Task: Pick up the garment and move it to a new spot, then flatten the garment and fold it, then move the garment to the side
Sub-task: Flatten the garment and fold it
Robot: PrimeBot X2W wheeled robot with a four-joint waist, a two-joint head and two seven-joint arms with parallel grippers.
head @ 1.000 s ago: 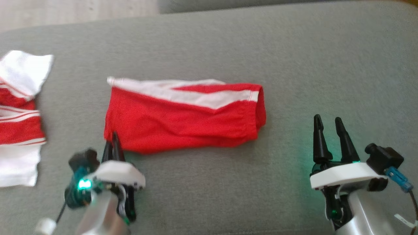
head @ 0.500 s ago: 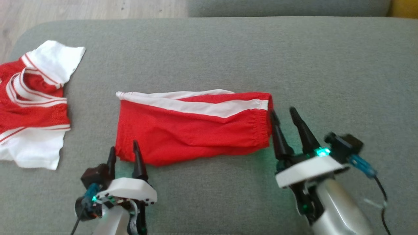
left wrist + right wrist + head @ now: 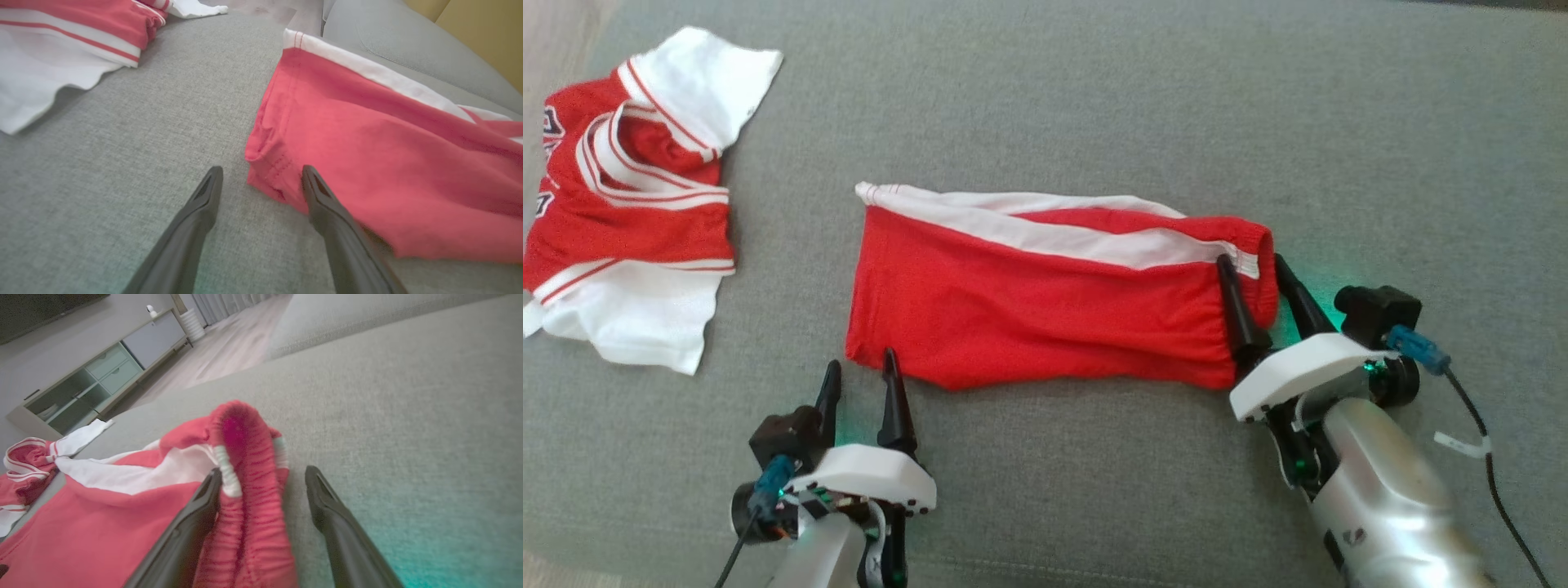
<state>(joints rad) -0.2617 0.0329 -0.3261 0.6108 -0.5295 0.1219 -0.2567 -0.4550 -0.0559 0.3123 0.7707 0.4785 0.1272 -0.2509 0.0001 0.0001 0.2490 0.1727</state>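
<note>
Obs. The red cloth shorts with a white side stripe (image 3: 1045, 310) are lying folded lengthwise and fairly flat, mid-way across the grey woven sofa cushion (image 3: 1094, 98). Their long axis is running from 9 to 3 o'clock. A crumpled red-and-white jersey (image 3: 629, 212) is sitting well apart, at about 10 o'clock from them.

Left gripper (image 3: 861, 359): fingers spread and carrying nothing, hovering at the shorts' 7 o'clock corner. In the left wrist view the stitched hem corner (image 3: 265, 171) is lying between the two fingers, with one finger crossing over the red edge. Whether it is touching the cloth cannot be judged.

Right gripper (image 3: 1250, 261): also spread, not clamping. It is straddling the gathered elastic waistband (image 3: 245, 449) at the 3 o'clock end. In the right wrist view one finger is lying against the bunched band, and the other is standing clear over bare cushion.

Judgement: the right arm seems to be lining up on the waistband end to fold it over, while the left gripper stays open. The lengthwise fold looks done; the fold into a shorter piece looks pending. The next move calls for closing the right gripper on all layers at the waistband end. Risks: the right gripper catching only the top layer, or the thick waistband slipping out.
</note>
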